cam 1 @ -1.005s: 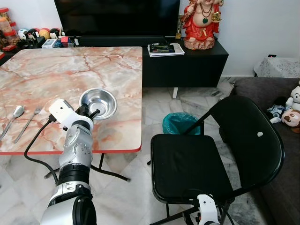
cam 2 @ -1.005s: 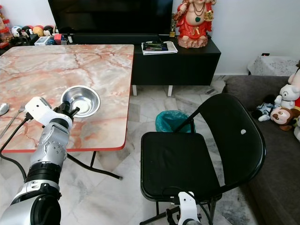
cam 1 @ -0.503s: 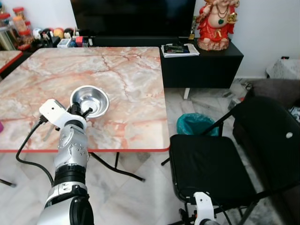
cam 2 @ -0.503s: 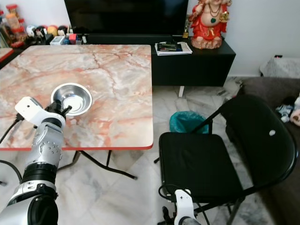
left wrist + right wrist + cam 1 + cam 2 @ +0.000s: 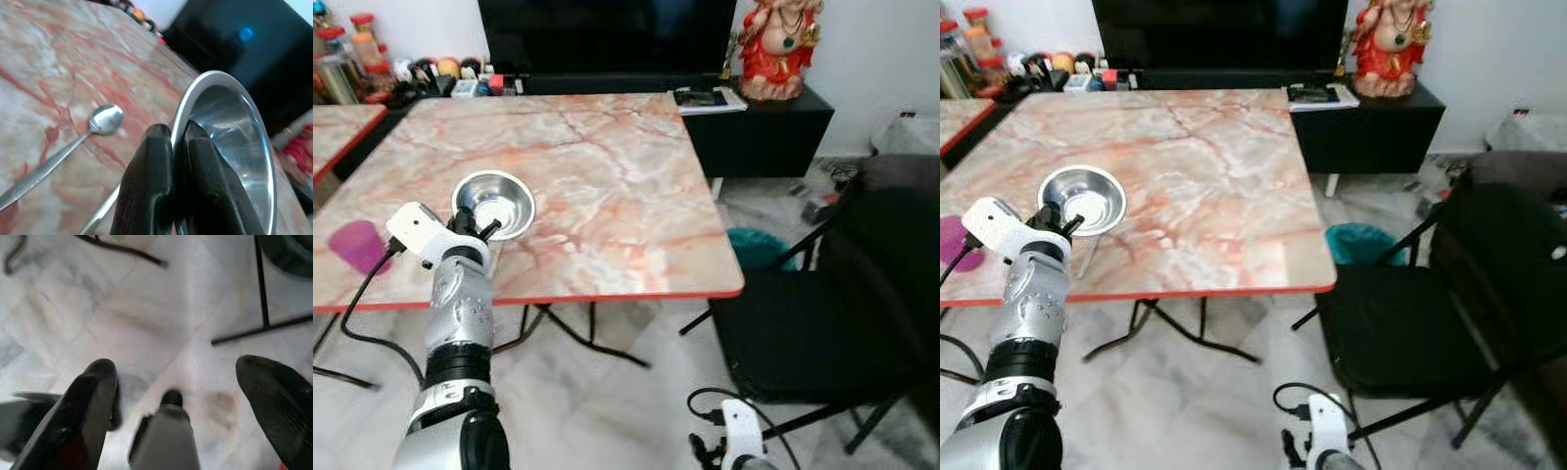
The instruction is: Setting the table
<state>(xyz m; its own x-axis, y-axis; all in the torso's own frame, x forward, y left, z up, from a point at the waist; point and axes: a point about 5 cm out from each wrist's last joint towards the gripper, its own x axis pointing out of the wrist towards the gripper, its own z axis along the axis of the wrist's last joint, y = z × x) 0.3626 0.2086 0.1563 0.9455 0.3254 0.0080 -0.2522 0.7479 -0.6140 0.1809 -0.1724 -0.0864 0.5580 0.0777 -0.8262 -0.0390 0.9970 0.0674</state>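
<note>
I am holding a shiny steel bowl (image 5: 493, 203) by its rim with my left gripper (image 5: 178, 147). The two black fingers (image 5: 149, 186) are pinched tight on the near edge, one inside the bowl and one outside. The bowl is over the near left part of the pink marble table (image 5: 607, 166). Its bottom hangs above the table.

Under the bowl, in the wrist view, a spoon (image 5: 58, 152) lies flat on the table. A purple cup (image 5: 357, 245) stands near the table's left edge, beside my arm.

My right gripper (image 5: 181, 396) hangs low over the white floor tiles with its fingers wide apart and nothing in them. A black folding chair (image 5: 822, 323) stands at the right side of the table.

I think the step now is to put the bowl down in its place. To do it well, I should keep the bowl level and go down slowly. I should pick a bare spot away from the spoon so the bowl does not land on it and tip. I should let go only when the bowl sits flat.
</note>
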